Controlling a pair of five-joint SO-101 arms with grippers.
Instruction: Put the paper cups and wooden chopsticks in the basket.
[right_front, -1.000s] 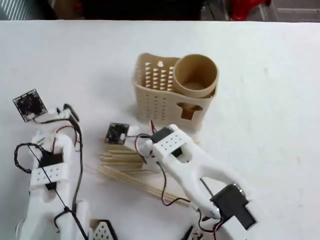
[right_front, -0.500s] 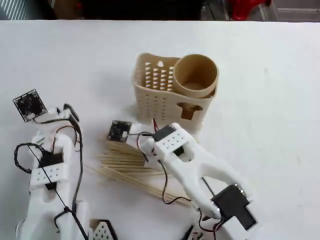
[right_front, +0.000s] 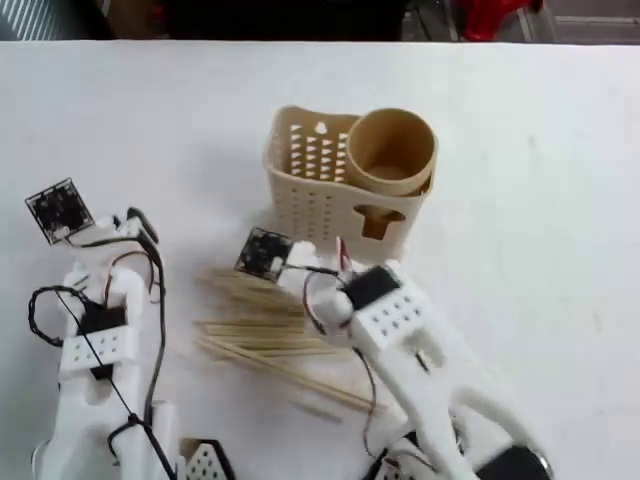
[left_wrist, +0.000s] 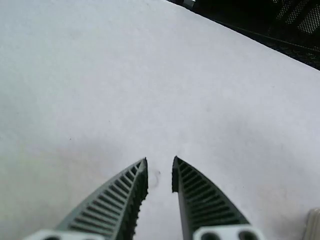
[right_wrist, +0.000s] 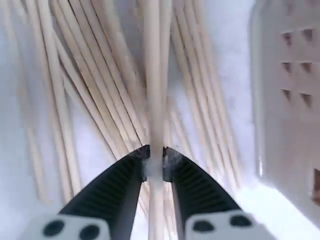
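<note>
Right end effector (right_wrist: 155, 150) is clenched on what looks like one or two of the wooden chopsticks (right_front: 262, 332). The sticks run straight out between its jaws, over the loose pile on the tabletop (right_front: 540, 200). In the high view that pile fans out at lower centre of the frame, just below the basket (right_front: 310, 205), with one stray piece (right_front: 316, 410) lying apart lower down. We see one paper cup (right_front: 390, 150) already in the basket, on its right side. Left end effector (left_wrist: 160, 165) is released, jaws slightly parted with nothing between them, over bare tabletop at the left of the high view.

Risks as we judge them:
- The pinch is thin, so the sticks could swivel or slip out on the lift if they are held off-balance.
- The sticks are long and the basket wall (right_wrist: 285, 100) is just beside the right end effector. A low or tilted carry could snag the rim or shove the basket.
- Neighbouring sticks touch the held ones, so lifting may drag or scatter them and make later picks harder.
- Only a few sticks go per grab, so many remain; we can't tell exactly how many are held.
</note>
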